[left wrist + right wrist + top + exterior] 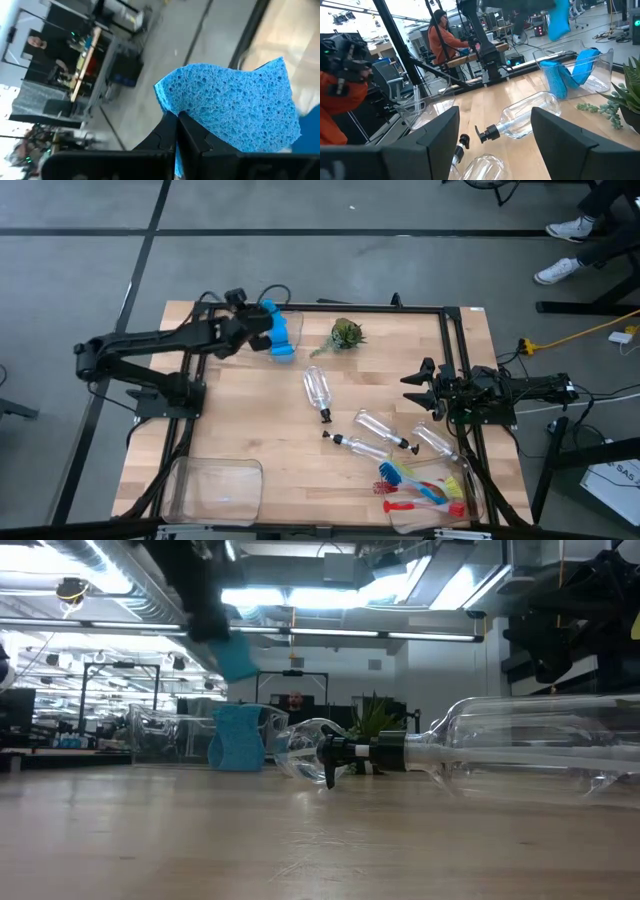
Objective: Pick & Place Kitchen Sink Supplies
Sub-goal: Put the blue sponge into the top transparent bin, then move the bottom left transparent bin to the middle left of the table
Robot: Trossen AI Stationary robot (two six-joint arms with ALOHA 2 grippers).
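A blue sponge (pixel 235 105) is up in the air with my left gripper (pixel 262 313) shut on it, over the table's far edge and above a clear bin (pixel 283 338) that holds more blue sponges. In the low view the sponge (pixel 236 656) hangs under the dark gripper. Several clear pump bottles (pixel 318 390) (pixel 380 430) lie on their sides mid-table. Red, blue and yellow-green brushes (pixel 425 490) lie in a clear bin at the near right. My right gripper (pixel 418 383) waits open at the right edge, with nothing between its fingers (pixel 440 135). My left gripper pinches one end of the sponge (pixel 175 107), near a corner, between its two fingers (pixel 192 135), which stand almost together there. The fingers come from the table's left, slanting down. The sponge is lifted clear of the bin and sticks out tilted past the fingertips.
A small green plant (pixel 346 335) stands at the far edge beside the sponge bin. Another clear bin (pixel 215 490) sits at the near left. Black frame rails run along the table's edges. People work at benches in the room beyond.
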